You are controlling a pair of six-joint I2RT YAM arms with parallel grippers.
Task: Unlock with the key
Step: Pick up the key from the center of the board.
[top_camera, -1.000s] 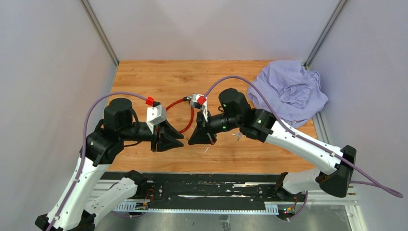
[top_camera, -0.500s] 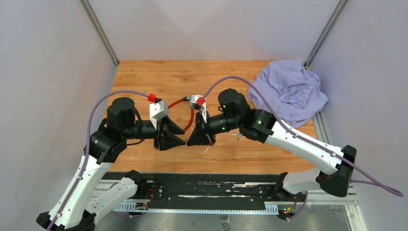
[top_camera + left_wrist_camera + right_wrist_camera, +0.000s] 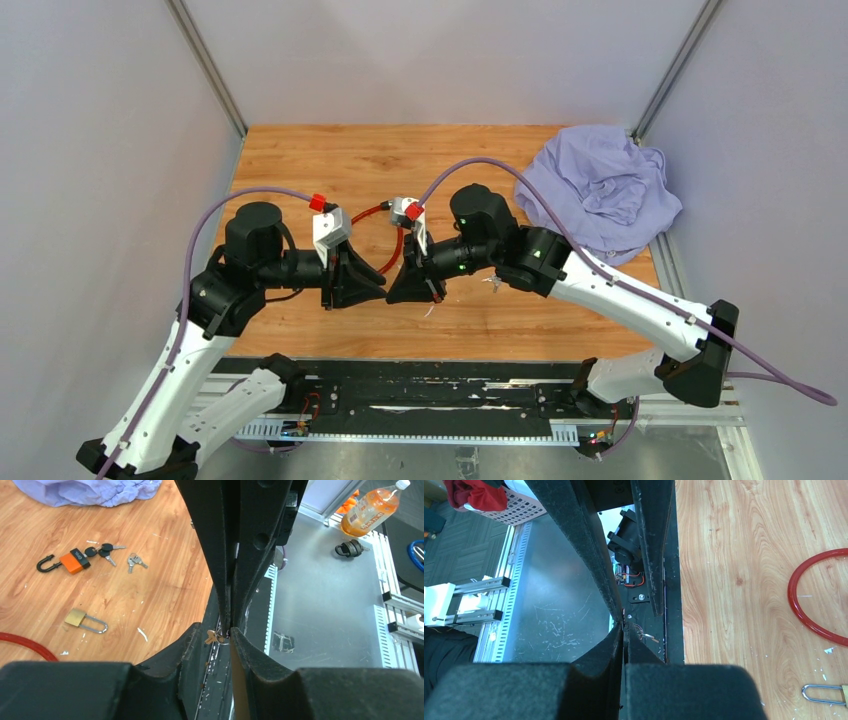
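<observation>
We judge the step in hand to be a handover of the key [image 3: 211,638] from one arm to the other, in the air above the near edge of the counter [image 3: 150,590]. The right pincer [image 3: 624,632] is pressed shut on it, so that only a bit of the key and its ring pokes out at the very tip. The left pincer [image 3: 216,636] meets it tip to tip, its fingers [image 3: 245,650] a narrow way apart on either side of the key. We cannot tell whether they already bear on it.

To do this well, we would have the left pincer close squarely on the flat head of the key rather than on the loose ring, and leave the blade free and pointing outward. The right pincer should let go only once that hold is firm. So little metal shows that a slight misalignment could drop the key or twist it.

The key is small, brass-coloured and thin, hanging on a fine wire ring. The brass padlock [image 3: 76,617], which it may fit, lies flat on the counter well apart from the pincers, with its shackle closed. An orange padlock [image 3: 72,562] lies farther off with its own keys.
</observation>
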